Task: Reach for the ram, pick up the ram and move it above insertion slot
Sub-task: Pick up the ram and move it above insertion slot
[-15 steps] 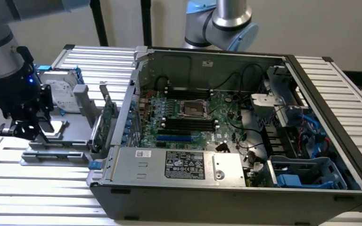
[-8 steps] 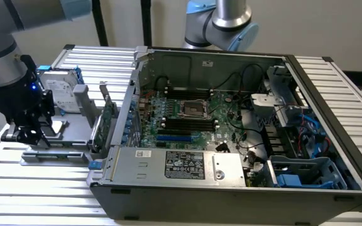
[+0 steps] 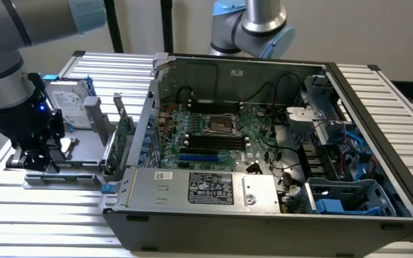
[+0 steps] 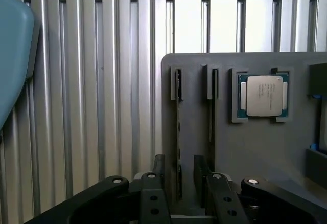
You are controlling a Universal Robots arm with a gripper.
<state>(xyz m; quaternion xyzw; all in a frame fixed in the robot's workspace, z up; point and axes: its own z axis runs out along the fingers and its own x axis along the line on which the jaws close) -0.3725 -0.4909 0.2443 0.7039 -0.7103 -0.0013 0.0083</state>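
reach step, nearly done: gripper (image 4: 180, 177) part open, holding nothing, fingers (image 4: 159, 170) straddling the ram (image 4: 179, 127), which stands on edge in the outermost slot of the holder (image 4: 245, 152), by its edge. grasping calls for closing squarely on its flat faces.

Plain beige wall (image 3: 368, 32), ribbed aluminium table (image 3: 41, 228)

The exterior view looks down at a slant from some way off, over the case (image 3: 249, 134) and table (image 3: 49, 215). The wrist view faces straight down, close (past the gripper (image 4: 180, 175)). Both share the holder (image 3: 56, 180) and table slats.
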